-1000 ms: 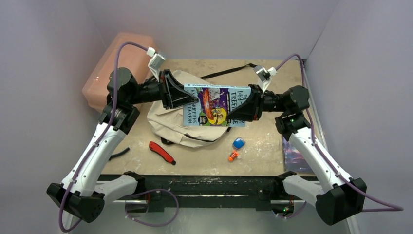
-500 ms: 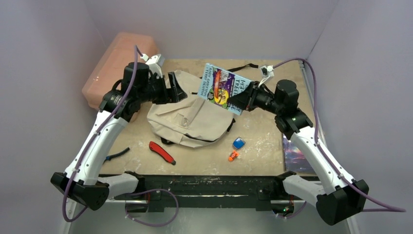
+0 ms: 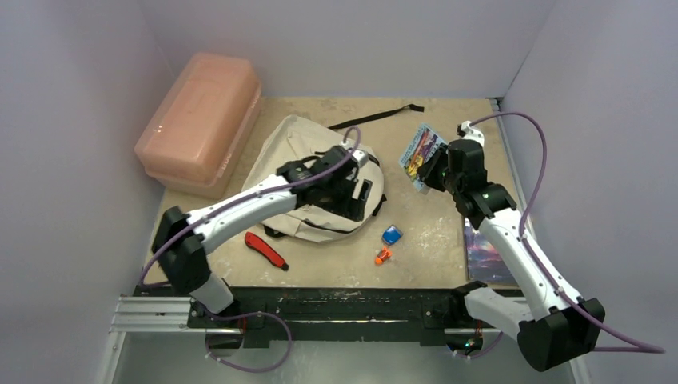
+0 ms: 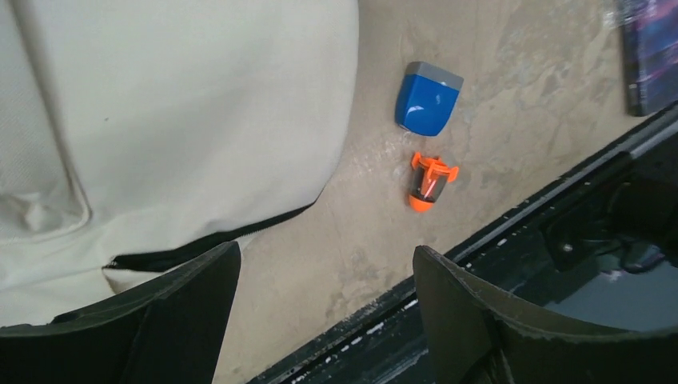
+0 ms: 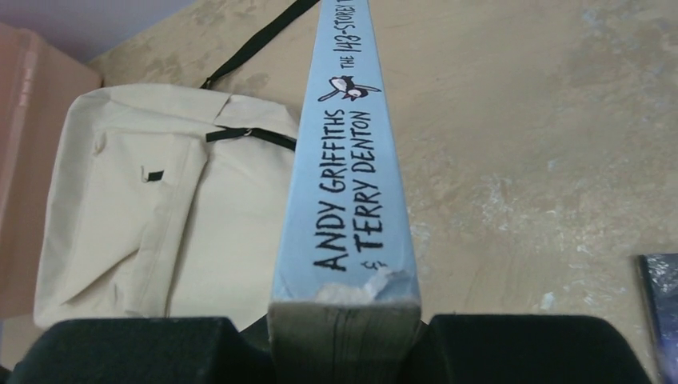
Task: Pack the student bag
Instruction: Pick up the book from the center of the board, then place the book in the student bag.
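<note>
The student bag (image 3: pixel 292 156) is a cream backpack lying flat mid-table; it also fills the left of the left wrist view (image 4: pixel 160 104) and of the right wrist view (image 5: pixel 152 216). My right gripper (image 3: pixel 436 164) is shut on a blue-spined paperback book (image 3: pixel 421 150), held on edge above the table right of the bag; its spine (image 5: pixel 348 160) runs away from the jaws (image 5: pixel 344 324). My left gripper (image 3: pixel 361 196) hangs open and empty over the bag's near right edge, with bare table between its fingertips (image 4: pixel 325 254).
A blue sharpener (image 3: pixel 392 235) and a small orange piece (image 3: pixel 383 256) lie near the bag's right corner. A red utility knife (image 3: pixel 265 250) lies front left. A pink plastic box (image 3: pixel 200 116) stands back left. A dark book (image 3: pixel 484 252) lies at the right edge.
My left gripper let go of the book, opened and swung down over the bag's near right edge. The right gripper carried the book off to the right and turned it on edge.
</note>
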Controlling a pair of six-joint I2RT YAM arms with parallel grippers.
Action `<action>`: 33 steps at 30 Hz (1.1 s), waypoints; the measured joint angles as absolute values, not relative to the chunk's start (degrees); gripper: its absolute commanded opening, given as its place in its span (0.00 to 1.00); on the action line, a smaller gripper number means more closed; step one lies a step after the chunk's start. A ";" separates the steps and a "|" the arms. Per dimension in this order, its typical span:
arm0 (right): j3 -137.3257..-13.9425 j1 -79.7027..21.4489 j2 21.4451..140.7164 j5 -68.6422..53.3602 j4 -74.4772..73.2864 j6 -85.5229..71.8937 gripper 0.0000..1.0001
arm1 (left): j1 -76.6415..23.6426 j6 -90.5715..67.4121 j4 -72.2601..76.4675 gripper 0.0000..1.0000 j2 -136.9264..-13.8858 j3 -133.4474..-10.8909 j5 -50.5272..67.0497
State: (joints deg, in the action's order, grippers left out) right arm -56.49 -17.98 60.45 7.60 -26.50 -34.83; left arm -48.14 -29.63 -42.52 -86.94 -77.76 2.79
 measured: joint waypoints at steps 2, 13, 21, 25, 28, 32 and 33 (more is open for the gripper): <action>-55.77 -17.98 59.40 10.07 -27.00 -34.94 0.00 | -51.35 -28.62 -42.59 0.79 -93.25 -80.20 -0.38; -53.34 -17.93 53.19 14.00 -28.99 -34.98 0.00 | -57.93 -22.79 -43.09 0.80 -110.28 -92.31 -18.44; -51.62 -17.96 53.30 12.40 -28.51 -35.22 0.00 | -58.81 -19.57 -43.09 0.74 -114.67 -94.43 -22.28; -51.29 -17.93 53.65 10.90 -28.42 -35.59 0.00 | -59.05 -18.28 -43.94 0.60 -117.99 -96.12 -23.51; -50.98 -17.93 53.74 10.37 -28.14 -35.57 0.00 | -59.07 -17.74 -44.99 0.35 -118.52 -96.12 -24.86; -50.76 -17.93 53.74 9.30 -27.77 -35.59 0.00 | -59.11 -16.78 -44.64 0.14 -118.50 -96.12 -25.80; -50.72 -17.93 53.74 9.10 -27.77 -35.59 0.00 | -59.18 -16.62 -44.60 0.09 -118.50 -96.12 -25.93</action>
State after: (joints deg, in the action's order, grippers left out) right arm -50.72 -17.93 53.74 9.10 -27.77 -35.59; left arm -59.18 -16.62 -44.60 -118.50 -96.12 -25.93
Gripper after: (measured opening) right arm 0.243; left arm 0.208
